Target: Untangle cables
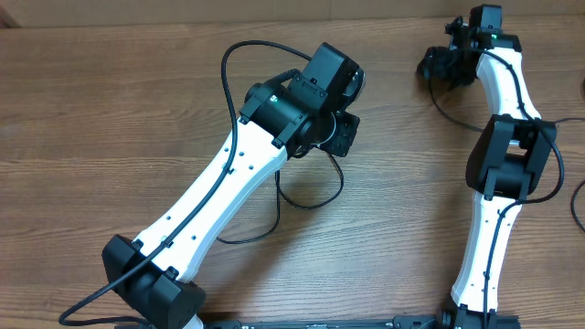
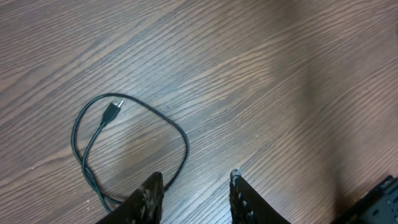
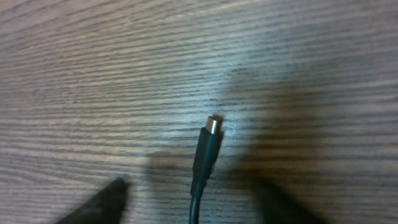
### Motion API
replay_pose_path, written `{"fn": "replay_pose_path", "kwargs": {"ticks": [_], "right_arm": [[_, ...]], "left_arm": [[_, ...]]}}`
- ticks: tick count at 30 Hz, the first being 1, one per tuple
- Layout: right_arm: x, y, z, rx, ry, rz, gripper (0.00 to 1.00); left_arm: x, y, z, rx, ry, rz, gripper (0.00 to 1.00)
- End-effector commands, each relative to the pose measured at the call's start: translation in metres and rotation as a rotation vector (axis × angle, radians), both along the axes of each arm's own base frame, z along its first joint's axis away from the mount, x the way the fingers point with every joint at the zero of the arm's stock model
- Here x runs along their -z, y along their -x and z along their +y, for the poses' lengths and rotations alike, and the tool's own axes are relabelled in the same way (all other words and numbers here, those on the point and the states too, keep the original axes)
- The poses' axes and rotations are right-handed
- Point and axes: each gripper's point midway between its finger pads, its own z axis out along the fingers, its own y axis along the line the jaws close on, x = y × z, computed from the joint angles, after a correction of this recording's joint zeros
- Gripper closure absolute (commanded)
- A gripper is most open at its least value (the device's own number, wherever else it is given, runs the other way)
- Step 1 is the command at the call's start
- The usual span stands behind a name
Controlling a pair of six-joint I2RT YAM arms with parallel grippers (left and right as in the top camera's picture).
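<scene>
Well, on the left side the left gripper point(image 2: 194, 180) hung well above the wooden table point(image 2: 280, 74), its jaws partly apart with nothing between them. The looped cable point(image 2: 186, 148) lay just ahead and off to one side, one strand passing below a finger, with the USB plug point(image 2: 112, 111) at the loop's far end. Over on the right, the right gripper point(image 3: 189, 186) stood fairly wide, gripping nothing. A second plug point(image 3: 207, 146) lay between its fingers, its long axis pointing straight away. That arm looked better placed to close.
</scene>
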Motion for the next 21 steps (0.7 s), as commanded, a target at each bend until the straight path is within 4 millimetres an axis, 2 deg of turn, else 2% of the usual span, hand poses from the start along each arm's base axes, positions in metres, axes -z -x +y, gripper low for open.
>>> {"fn": "replay_pose_path", "kwargs": {"ticks": [1,6,8,10,14,16,18,19,21], "right_arm": [[0.001,-0.002,0.007,-0.008,0.004,-0.001,0.47],[0.0,-0.005,0.014,-0.02,0.006,-0.013,0.5],[0.002,-0.005,0.017,-0.024,0.006,-0.012,0.55],[0.007,-0.005,0.018,-0.027,0.005,-0.006,0.64],[0.014,-0.003,0.02,-0.03,0.003,0.009,0.64],[0.019,-0.002,0.021,-0.03,0.002,0.017,0.81],[0.022,-0.001,0.021,-0.03,0.001,0.022,0.87],[0.024,-0.001,0.021,-0.03,0.001,0.026,0.96],[0.031,0.001,0.021,-0.03,-0.001,0.038,0.96]], "left_arm": [[-0.002,0.003,-0.005,0.022,0.027,0.012,0.65],[-0.002,0.003,-0.006,0.024,0.032,0.011,0.65],[-0.002,0.004,-0.007,0.028,0.037,0.015,0.65],[-0.002,0.004,-0.007,0.028,0.037,0.015,0.65],[-0.002,0.004,-0.007,0.028,0.036,0.016,0.65],[-0.002,0.004,-0.007,0.027,0.037,0.016,0.65],[-0.002,0.004,-0.007,0.028,0.036,0.016,0.65],[-0.002,0.004,-0.007,0.028,0.036,0.016,0.65],[-0.002,0.004,-0.007,0.028,0.036,0.016,0.65]]}}
